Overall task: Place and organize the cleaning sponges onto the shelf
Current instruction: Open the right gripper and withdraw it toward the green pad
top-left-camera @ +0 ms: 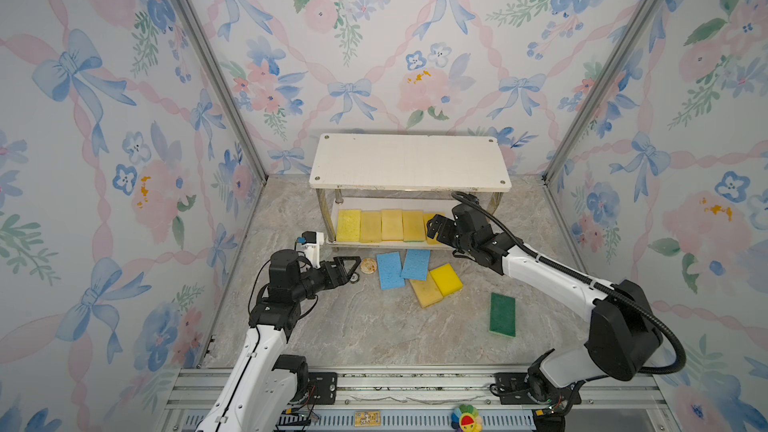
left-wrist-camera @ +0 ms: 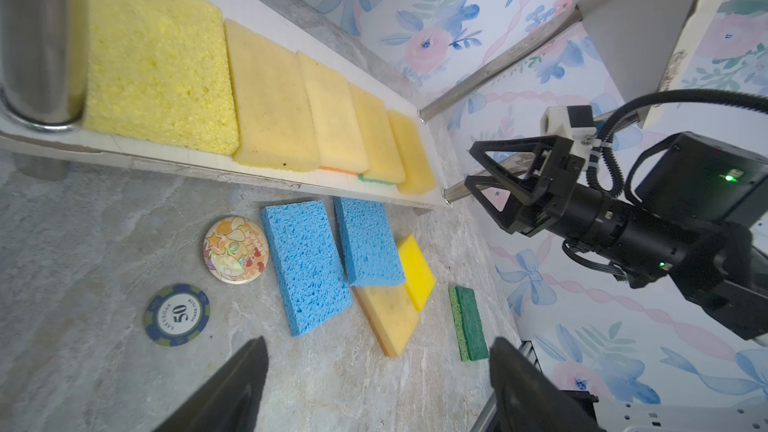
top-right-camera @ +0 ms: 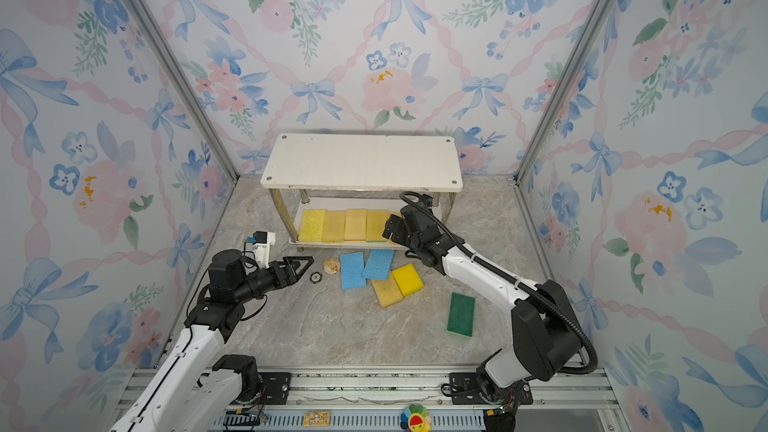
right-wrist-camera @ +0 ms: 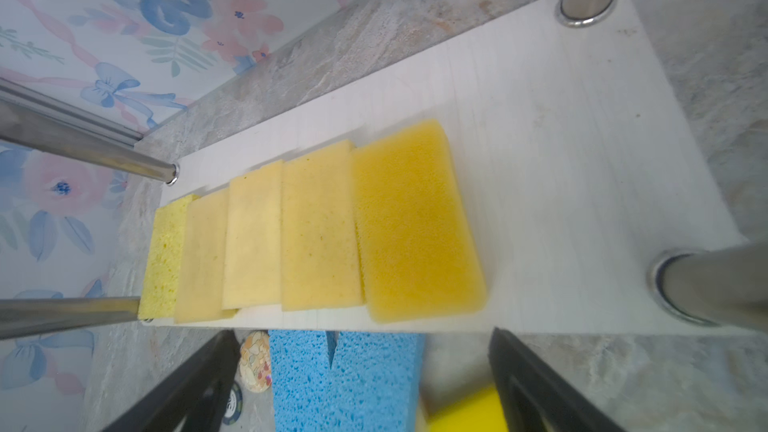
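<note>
Orange-yellow sponge [left-wrist-camera: 411,151] lies just ahead of right hand [left-wrist-camera: 469,164].

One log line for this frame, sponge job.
shelf: five yellow sponges, lower board | floor: two blue sponges, two yellow ones, green sponge | left pincer: open, empty | right pincer: open, empty, by shelf

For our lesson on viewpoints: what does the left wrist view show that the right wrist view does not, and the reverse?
Left wrist only: the dark green sponge, the whole right claw. Right wrist only: the wide bare lower board past the orange-yellow sponge. Both: the row of five yellow sponges, two blue sponges, the cartoon badge.
</note>
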Robot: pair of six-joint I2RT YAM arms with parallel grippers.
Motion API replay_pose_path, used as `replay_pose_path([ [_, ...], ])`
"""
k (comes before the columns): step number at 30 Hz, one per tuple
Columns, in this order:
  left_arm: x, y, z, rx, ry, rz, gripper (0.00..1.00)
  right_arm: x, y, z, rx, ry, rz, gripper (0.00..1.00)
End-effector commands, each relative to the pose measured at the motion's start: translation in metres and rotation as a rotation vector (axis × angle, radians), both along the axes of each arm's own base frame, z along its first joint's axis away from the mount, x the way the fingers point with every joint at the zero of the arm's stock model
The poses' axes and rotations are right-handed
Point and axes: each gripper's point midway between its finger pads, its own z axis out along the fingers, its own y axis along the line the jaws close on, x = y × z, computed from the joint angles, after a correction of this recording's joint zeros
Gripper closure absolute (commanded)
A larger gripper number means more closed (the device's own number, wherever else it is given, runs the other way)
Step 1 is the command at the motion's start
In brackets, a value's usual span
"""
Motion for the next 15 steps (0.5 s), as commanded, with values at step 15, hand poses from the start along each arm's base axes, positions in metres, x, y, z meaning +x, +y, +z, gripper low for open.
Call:
replay_pose_path([
  [15, -0.011, -0.026, 0.018, -0.062, 0.011, -0.08, 0.05, -0.189, -0.148, -0.047, -0.257, 0.49, -0.109, 0.03],
])
